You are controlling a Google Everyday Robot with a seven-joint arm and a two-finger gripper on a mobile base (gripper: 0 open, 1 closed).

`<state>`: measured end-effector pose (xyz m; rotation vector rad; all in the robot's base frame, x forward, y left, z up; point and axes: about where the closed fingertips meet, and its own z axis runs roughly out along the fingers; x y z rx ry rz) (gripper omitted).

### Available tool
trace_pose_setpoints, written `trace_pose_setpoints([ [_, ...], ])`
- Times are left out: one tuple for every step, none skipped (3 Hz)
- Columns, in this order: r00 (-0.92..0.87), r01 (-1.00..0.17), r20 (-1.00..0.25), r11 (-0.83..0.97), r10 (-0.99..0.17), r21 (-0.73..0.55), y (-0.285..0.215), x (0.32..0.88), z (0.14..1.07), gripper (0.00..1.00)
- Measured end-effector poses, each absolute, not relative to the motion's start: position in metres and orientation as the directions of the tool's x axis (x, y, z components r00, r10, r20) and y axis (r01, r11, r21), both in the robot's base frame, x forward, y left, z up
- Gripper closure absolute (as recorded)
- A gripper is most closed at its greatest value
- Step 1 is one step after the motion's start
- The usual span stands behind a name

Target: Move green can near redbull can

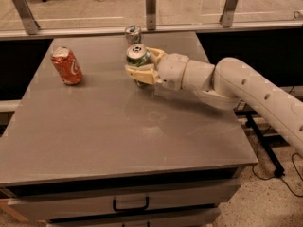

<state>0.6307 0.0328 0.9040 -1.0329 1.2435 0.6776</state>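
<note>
Your gripper (138, 64) is clamped on the green can (137, 54), fingers (143, 74) wrapped around its sides, and the can stands upright with its silver top showing. It sits over the far middle of the table (118, 136), near the redbull can (133, 33), which stands just behind it at the far edge. The cola can (66, 66) stands well apart, ahead of your gripper.
</note>
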Motion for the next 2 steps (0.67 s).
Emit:
trace_pose_setpoints([
  [0.223, -0.856, -0.968, 0.452, -0.116, -0.252, 0.026, 0.661, 0.91, 0.82],
  [0.18, -0.839, -0.976, 0.498, -0.124, -0.218, 0.019, 0.675, 0.908, 0.59],
])
